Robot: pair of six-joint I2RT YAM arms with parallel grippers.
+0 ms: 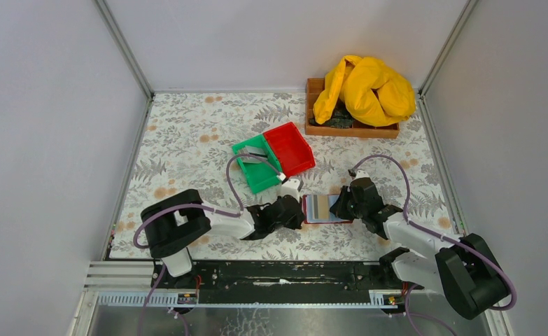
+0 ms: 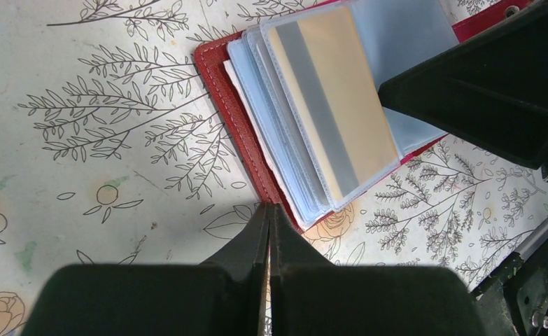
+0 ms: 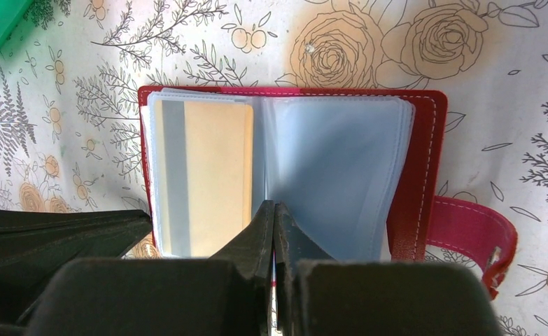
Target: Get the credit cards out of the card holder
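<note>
Plain white walls [image 1: 47,105] enclose the table [image 1: 180,140] on the left, far and right sides, joined by aluminium corner posts [image 1: 124,49]. Its top carries a floral-printed cover [image 1: 411,175] (leaves and pale orange blooms), evenly lit.

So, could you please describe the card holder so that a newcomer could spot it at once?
On the floral table, look between the left arm and right arm, just nearer than the green bin and red bin. The card holder lies open there: a flat, dark red wallet with clear sleeves, one showing a tan card with a grey stripe, unlike the deep plastic bins.
</note>
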